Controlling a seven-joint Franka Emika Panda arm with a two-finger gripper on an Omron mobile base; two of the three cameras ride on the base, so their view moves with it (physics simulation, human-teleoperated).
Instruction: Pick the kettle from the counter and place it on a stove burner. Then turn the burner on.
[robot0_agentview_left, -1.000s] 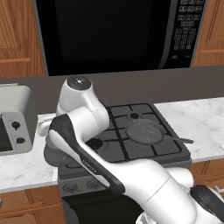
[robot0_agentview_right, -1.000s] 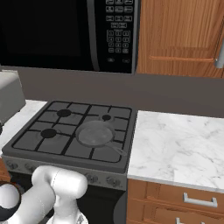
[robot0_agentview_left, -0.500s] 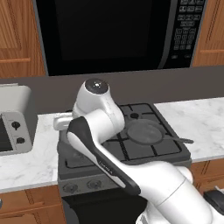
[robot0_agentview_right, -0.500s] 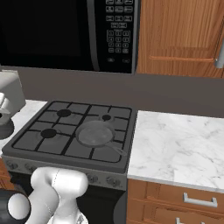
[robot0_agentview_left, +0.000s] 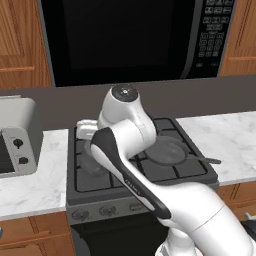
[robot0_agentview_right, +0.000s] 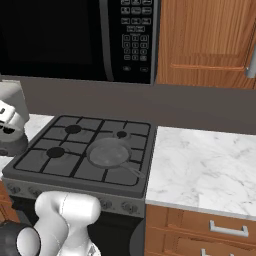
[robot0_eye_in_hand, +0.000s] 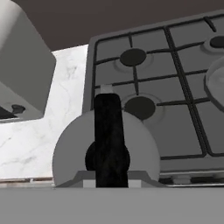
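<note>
One kettle (robot0_eye_in_hand: 105, 151) sits closest to the hand camera, its black arched handle (robot0_eye_in_hand: 108, 131) running up the middle; the gripper (robot0_eye_in_hand: 107, 181) is clenched on that handle, fingertips visible on either side of it, in front of the kettle body. The kettle hangs above the stove's front left corner, overlapping the grates. Just past it lies the near-left stove burner (robot0_eye_in_hand: 140, 107), a bare black cap. Farther right sits the grey pan (robot0_agentview_left: 165, 151). Left of the stove, the counter (robot0_eye_in_hand: 65, 96) carries a toaster oven (robot0_agentview_left: 15, 140).

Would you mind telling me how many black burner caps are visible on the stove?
3: back left, front left and a smaller one back right. The grey pan at front right may hide a fourth.
</note>
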